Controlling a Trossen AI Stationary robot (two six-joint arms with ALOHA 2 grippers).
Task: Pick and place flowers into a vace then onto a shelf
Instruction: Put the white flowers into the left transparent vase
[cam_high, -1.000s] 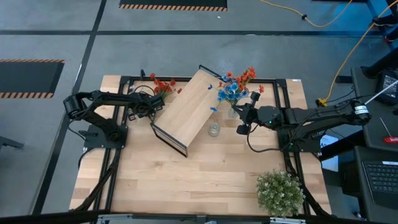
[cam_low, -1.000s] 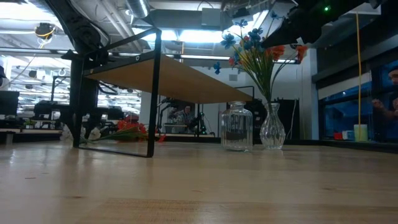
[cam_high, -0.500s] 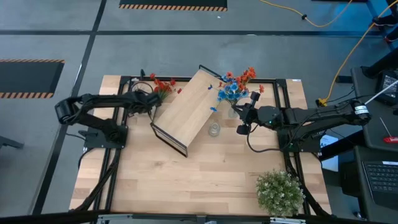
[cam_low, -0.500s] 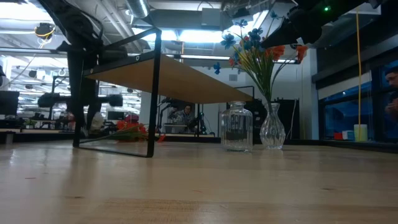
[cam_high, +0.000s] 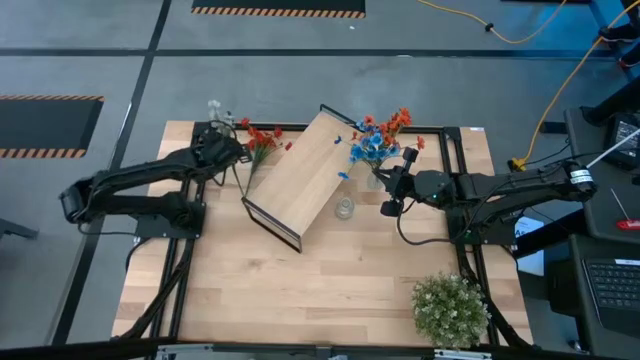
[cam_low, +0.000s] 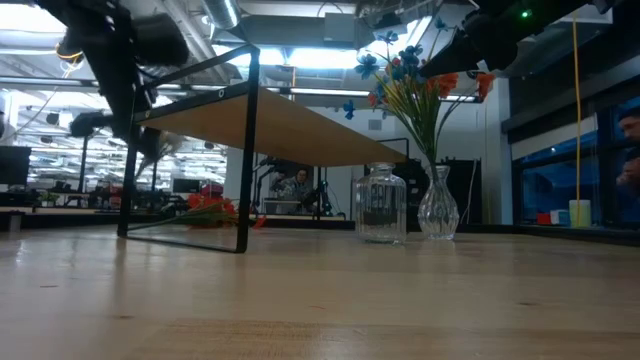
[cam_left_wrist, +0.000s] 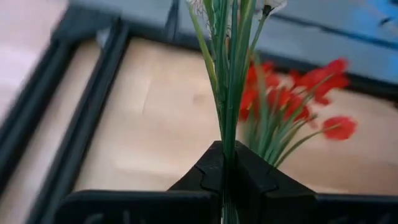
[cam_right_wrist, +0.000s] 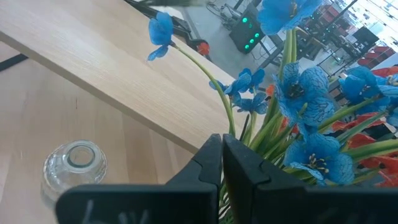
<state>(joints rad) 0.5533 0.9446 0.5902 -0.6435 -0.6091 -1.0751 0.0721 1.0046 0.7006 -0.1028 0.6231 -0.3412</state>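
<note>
On the wooden table (cam_high: 300, 290) by the shelf (cam_high: 298, 178), the left gripper (cam_left_wrist: 227, 163) pinches white flowers (cam_high: 214, 108) at the far left corner and should lift them straight, slowly, while the right gripper (cam_right_wrist: 221, 163) stays shut and empty beside the flowers in the vase (cam_low: 437, 206).

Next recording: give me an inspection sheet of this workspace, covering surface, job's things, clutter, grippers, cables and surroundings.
Surface: light wooden table.
Job's things: shelf stands mid-table; blue and orange flowers in glass vase; red flowers lie at the far edge.
Clutter: empty glass jar beside the shelf; bushy green plant at the near right corner.
Grippers: left gripper shut on white flowers; right gripper shut and empty beside the vase bouquet's stems.
Cables: yellow cable on the floor, right.
Surroundings: grey floor, hazard-striped mats.
</note>
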